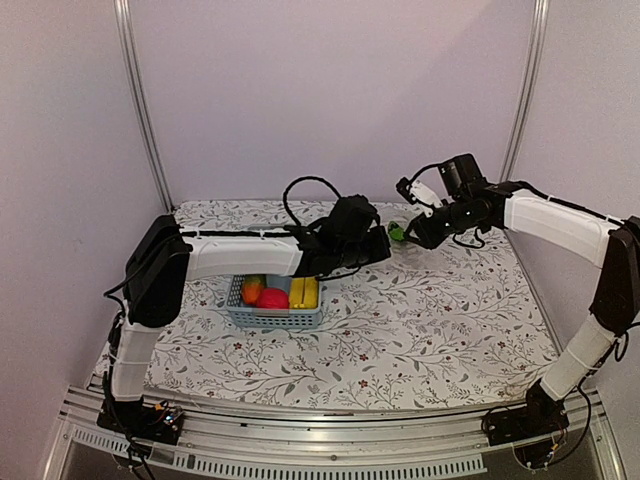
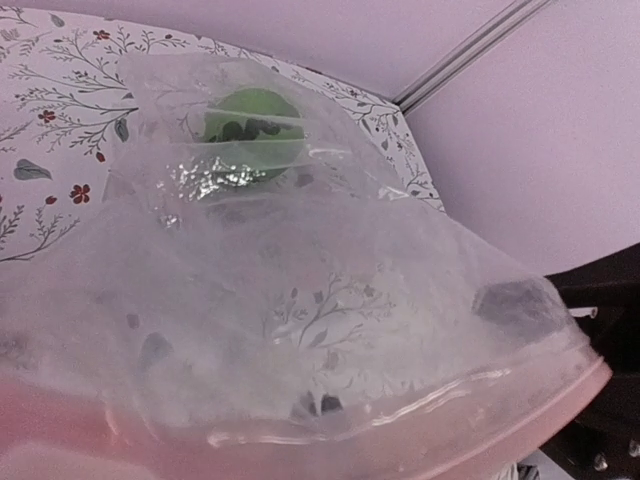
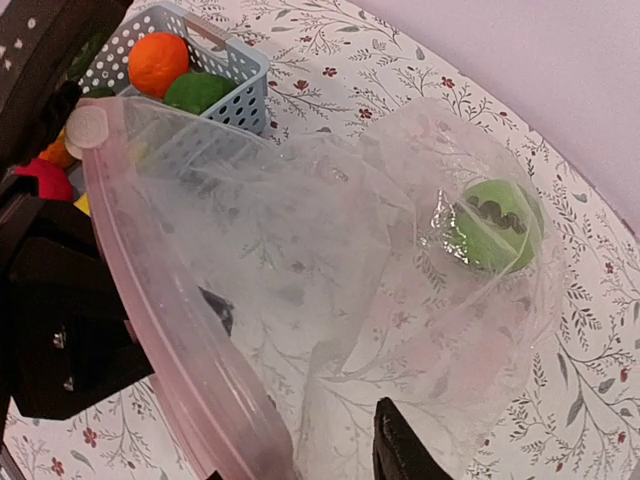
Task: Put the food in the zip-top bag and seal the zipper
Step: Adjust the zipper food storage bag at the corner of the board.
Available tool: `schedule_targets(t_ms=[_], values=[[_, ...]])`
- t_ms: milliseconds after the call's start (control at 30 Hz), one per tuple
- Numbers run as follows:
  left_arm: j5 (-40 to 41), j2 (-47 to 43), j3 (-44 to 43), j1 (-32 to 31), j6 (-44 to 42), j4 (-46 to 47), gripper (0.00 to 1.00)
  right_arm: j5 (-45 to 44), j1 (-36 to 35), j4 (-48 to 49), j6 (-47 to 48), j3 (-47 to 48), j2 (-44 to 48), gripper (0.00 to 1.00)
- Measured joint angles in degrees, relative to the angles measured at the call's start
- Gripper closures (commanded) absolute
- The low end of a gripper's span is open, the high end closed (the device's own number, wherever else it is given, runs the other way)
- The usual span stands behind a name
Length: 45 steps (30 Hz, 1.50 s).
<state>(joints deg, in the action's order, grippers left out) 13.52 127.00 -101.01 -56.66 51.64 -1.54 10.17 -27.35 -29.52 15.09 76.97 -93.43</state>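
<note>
The zip-top bag [image 2: 330, 300] is clear with a pink zipper [image 2: 420, 415] along its mouth, and is held up over the cloth at the back middle. A green toy food [image 2: 250, 130] lies inside it; it also shows in the right wrist view [image 3: 495, 225] and the top view [image 1: 397, 232]. My left gripper [image 1: 372, 245] is shut on the bag's mouth edge, its fingertips [image 2: 306, 404] dark through the plastic. My right gripper [image 1: 412, 235] is at the bag's mouth and looks open; one fingertip [image 3: 392, 430] shows, the other is hidden by the zipper [image 3: 170, 300].
A light-blue basket [image 1: 240, 318] stands at the front left of the cloth, holding an orange-green piece [image 1: 252, 290], a red piece [image 1: 272, 298] and yellow bananas [image 1: 304, 292]. In the right wrist view the basket [image 3: 235, 75] holds an orange piece [image 3: 158, 62] and a green piece [image 3: 195, 90]. Walls stand close behind.
</note>
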Motion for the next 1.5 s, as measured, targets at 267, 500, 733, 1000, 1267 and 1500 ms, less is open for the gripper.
schedule_targets(t_ms=[267, 500, 733, 1000, 1267, 1500], values=[[-1.07, -0.02, -0.33, 0.22, -1.6, -1.36, 1.0, -5.9, 0.0, -0.57, 3.69, -3.74, 4.02, 0.67], [-2.14, -0.02, -4.5, 0.55, -4.74, -4.57, 1.0, -10.25, 0.0, -0.7, 5.68, -6.43, 9.14, 1.0], [-4.59, -0.02, -5.25, 0.59, -10.38, -3.98, 0.37, -16.02, 0.39, 1.66, 8.44, -7.39, 11.17, 1.0], [-10.29, -4.85, -1.73, 0.13, -27.21, -0.98, 0.18, -24.72, 9.62, 8.15, 12.44, -1.11, 10.54, 1.0], [-14.16, -18.86, 11.58, 0.46, -35.87, 1.11, 0.18, -27.39, 17.66, 10.29, 13.7, 10.32, 4.96, 1.0], [-10.32, -22.91, 18.69, 5.68, -35.32, -7.26, 0.2, -27.63, 18.67, 8.39, 13.53, 11.67, 3.5, 1.0]])
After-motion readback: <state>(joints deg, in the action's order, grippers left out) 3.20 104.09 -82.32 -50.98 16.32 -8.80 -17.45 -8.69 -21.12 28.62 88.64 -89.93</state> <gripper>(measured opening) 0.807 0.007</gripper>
